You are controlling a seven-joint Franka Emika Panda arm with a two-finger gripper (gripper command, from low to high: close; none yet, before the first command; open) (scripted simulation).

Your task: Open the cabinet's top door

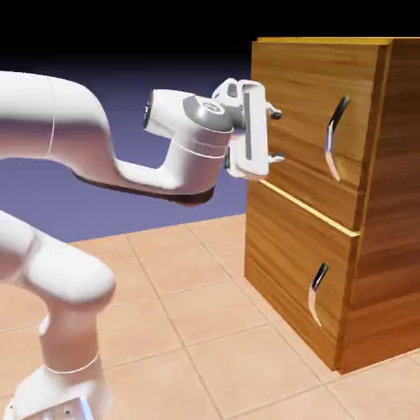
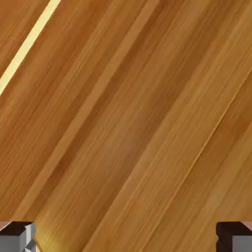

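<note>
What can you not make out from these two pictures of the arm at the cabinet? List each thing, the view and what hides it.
- Exterior view: whether the gripper touches the top door; the angle leaves this unclear.
- Hand view: the top door's handle is out of frame; wood grain fills the picture.
- Hand view: the fingertips are cut off by the bottom edge.
- Exterior view: the cabinet is cut off at the right edge.

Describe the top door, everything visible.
The top door is a flat, roughly square panel of warm brown wood with horizontal grain, on the cabinet's upper front. One long curved silver handle stands upright near its right side in the exterior view. It looks shut, a pale seam below it. The open gripper is at its left part, away from the handle; contact is unclear.
</note>
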